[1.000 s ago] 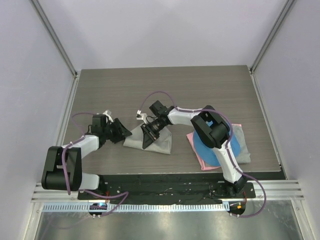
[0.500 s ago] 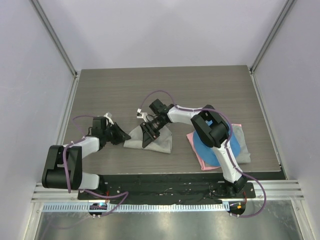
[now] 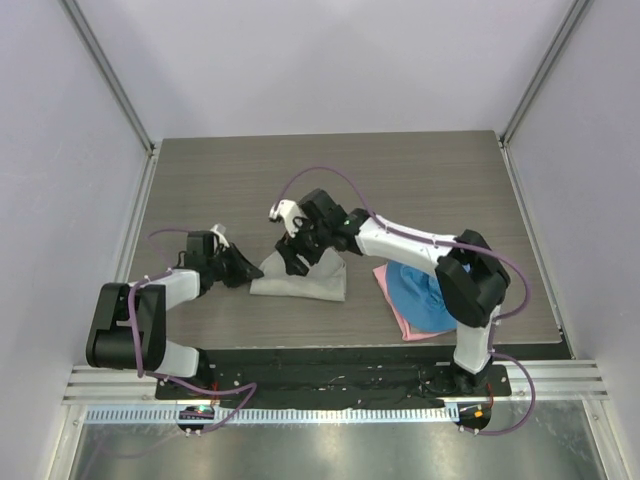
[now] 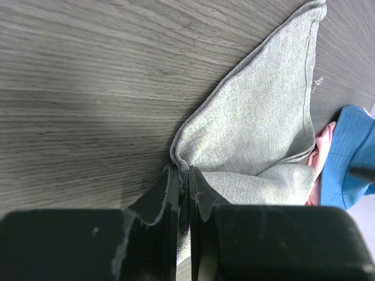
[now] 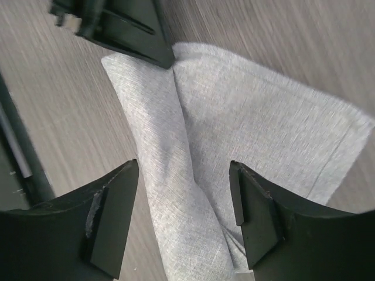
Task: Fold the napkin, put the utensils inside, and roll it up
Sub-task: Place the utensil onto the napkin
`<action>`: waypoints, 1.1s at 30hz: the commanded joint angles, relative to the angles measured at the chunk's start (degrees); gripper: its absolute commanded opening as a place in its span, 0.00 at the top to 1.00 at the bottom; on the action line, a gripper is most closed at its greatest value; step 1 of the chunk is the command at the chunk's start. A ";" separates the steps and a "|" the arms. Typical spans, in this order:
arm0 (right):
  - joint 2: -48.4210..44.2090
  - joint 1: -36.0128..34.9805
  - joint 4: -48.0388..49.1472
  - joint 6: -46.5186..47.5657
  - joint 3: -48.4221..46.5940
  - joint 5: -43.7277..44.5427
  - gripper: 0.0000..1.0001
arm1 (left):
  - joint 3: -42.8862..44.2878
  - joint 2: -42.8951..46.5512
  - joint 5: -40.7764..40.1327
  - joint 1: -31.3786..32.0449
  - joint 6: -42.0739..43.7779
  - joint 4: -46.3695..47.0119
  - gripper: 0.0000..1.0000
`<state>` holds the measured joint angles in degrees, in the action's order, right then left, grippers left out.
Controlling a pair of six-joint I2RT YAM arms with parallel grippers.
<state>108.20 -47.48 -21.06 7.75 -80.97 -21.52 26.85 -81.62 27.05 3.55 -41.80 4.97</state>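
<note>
Napkin (image 3: pixel 300 282) is lying folded on the surface (image 3: pixel 400 180). I am watching my left pincer (image 4: pixel 181 173) pinching its corner, while my right pincer (image 5: pixel 183 168) is hanging wide open just above it.

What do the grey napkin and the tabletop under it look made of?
Napkin: thin woven cloth, matte, perhaps linen or cotton; fine weave, hemmed edge and soft folds show. Tabletop: grey-brown wood grain, probably laminate rather than solid wood; even streaks, faint sheen.

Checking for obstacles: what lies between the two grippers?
Only the napkin: in the right wrist view, grey cloth runs from the shut left gripper to the open right gripper.
</note>
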 commanded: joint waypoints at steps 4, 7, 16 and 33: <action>-3.00 -12.01 11.65 12.99 7.49 24.56 0.28 | 1.27 -0.91 0.55 -0.12 0.23 -0.66 1.00; -1.42 -13.69 12.01 14.49 7.32 26.61 0.28 | 1.36 -0.73 0.46 -0.04 0.23 -0.93 1.00; 2.27 -14.04 11.30 15.98 7.23 25.30 0.30 | 1.63 -0.64 0.46 -0.12 0.14 -1.19 1.00; 9.48 -8.95 -3.10 10.19 -0.31 6.25 0.64 | 3.21 5.15 -4.36 -0.12 0.14 -3.12 0.56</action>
<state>115.04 -59.18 -16.60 21.21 -77.60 -4.97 27.77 -80.62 26.15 3.57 -41.60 3.38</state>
